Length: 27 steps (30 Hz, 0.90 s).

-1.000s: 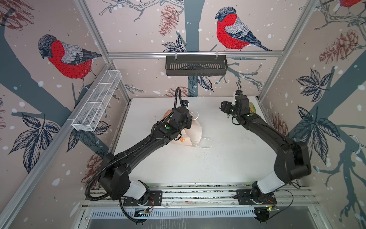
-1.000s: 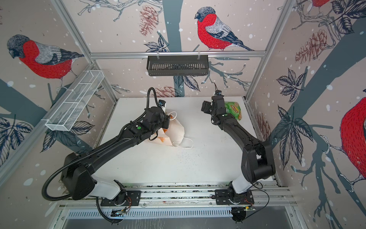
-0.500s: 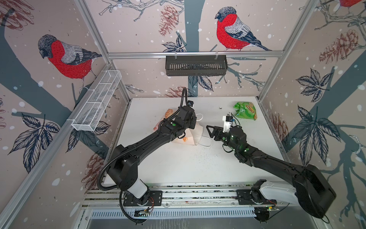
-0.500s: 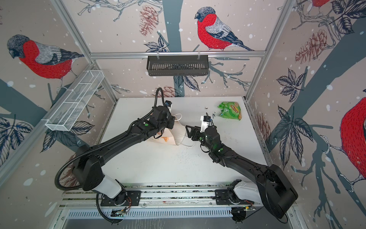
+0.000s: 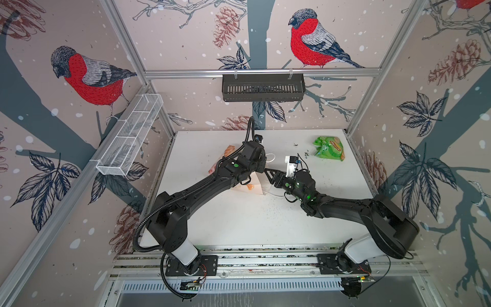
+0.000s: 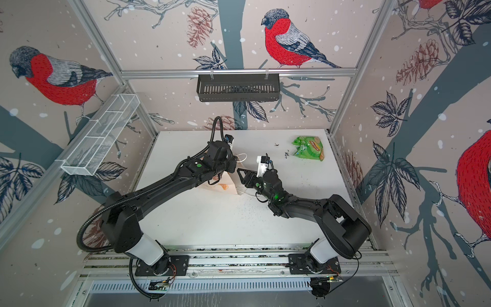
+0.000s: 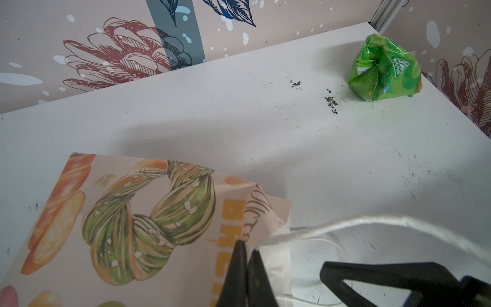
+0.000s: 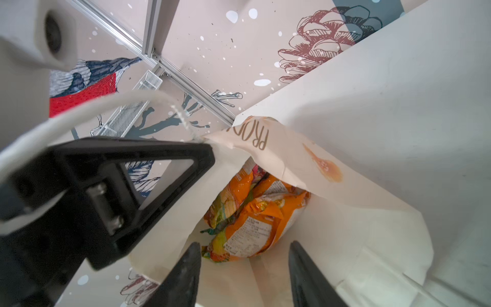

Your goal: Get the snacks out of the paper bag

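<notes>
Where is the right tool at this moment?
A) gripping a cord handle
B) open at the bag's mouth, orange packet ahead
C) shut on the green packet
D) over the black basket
B: the right tool stands open at the mouth of the paper bag, the orange packet lying inside just ahead of it.

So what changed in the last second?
The right gripper left the crinkly green packet in the far corner and swung to the mouth of the cream-white paper bag, jaws apart facing the crinkly orange packet inside. The left gripper stays shut on its rim.
</notes>
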Available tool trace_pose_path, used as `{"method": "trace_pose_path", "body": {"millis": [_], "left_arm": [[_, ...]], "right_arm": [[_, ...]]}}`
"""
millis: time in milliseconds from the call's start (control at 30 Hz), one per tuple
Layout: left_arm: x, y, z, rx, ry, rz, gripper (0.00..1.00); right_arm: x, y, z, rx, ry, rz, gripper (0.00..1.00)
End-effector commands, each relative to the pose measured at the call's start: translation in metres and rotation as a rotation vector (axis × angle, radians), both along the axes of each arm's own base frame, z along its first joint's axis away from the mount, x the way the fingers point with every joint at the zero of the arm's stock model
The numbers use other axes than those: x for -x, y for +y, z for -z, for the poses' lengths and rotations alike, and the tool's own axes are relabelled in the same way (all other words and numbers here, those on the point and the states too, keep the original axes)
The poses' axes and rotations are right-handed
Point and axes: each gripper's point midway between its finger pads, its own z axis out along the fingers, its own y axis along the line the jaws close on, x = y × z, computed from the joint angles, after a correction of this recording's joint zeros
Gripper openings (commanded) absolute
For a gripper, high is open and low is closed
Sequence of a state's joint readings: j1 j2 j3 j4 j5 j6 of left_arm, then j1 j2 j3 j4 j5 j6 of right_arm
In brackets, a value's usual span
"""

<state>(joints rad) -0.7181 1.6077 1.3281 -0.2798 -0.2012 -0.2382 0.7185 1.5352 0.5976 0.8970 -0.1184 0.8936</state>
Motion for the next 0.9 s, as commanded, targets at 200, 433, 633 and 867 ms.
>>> {"method": "trace_pose_path", "body": {"millis": [200,433,633,867], "left_arm": [[0.007,-0.016,-0.018,0.058,-0.018,0.049,0.0],[0.013,-0.015,-0.029,0.09,-0.053,0.056,0.0],[0.018,-0.016,-0.036,0.123,-0.076,0.077,0.0],[0.021,-0.015,-0.037,0.129,-0.079,0.08,0.0]], "right_arm": [[-0.007,0.016,-0.011,-0.105,0.006,-0.033,0.52],[-0.018,0.019,-0.004,-0.085,0.03,-0.001,0.5],[-0.028,0.021,0.006,-0.054,0.067,0.026,0.51],[-0.041,0.022,0.02,-0.022,0.096,0.07,0.52]]}}
